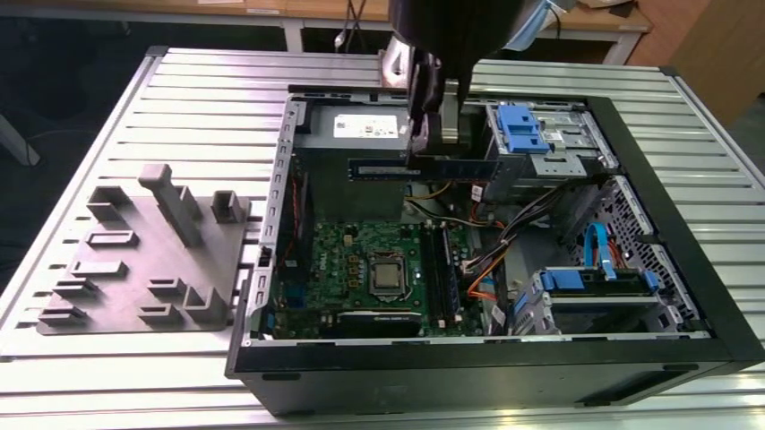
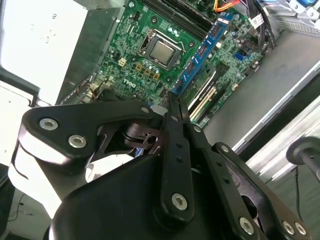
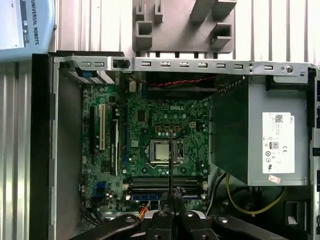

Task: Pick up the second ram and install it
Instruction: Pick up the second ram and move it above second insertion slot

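Your gripper [image 1: 422, 164] is clenched on the second ram [image 1: 468, 167]; beneath the jaws, the open case [image 1: 478, 372] holds the motherboard [image 1: 347, 262].

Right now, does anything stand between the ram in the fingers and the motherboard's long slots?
Nothing visible does. The second ram, shut in the gripper, hangs over the open case; the long slots lie uncovered on the motherboard.

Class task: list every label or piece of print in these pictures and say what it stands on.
White label on the power supply: print too small to read.
White lettering on the motherboard: a maker's mark.
Dark lettering on the pale blue housing: a maker's name.
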`<state>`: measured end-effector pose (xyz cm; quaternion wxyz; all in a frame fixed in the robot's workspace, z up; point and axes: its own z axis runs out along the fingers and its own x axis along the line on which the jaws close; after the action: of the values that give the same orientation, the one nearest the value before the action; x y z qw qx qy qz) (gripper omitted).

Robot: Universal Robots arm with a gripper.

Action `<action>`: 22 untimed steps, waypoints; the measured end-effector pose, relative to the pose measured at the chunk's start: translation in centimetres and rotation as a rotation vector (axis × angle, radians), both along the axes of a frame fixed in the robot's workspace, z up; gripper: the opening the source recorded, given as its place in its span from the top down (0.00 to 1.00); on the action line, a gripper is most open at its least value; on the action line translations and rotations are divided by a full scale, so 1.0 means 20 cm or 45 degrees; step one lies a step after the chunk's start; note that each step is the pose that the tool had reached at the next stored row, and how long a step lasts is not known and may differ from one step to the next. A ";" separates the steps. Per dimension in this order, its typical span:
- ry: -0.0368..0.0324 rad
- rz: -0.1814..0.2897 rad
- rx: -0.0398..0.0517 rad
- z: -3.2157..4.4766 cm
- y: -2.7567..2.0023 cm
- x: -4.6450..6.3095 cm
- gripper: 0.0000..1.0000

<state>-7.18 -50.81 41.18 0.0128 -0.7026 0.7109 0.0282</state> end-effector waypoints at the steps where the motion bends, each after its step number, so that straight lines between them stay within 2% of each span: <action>1: 0.0001 0.000 0.000 -0.009 0.000 0.00 0.92; 7: 0.0000 0.000 0.000 -0.063 0.000 0.00 0.92; 12: 0.0000 0.000 0.010 -0.087 0.000 0.00 0.92; 22: 0.0001 0.000 0.010 -0.158 0.003 0.01 0.92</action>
<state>-7.05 -50.74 38.03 0.0156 -0.7026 0.7108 0.0311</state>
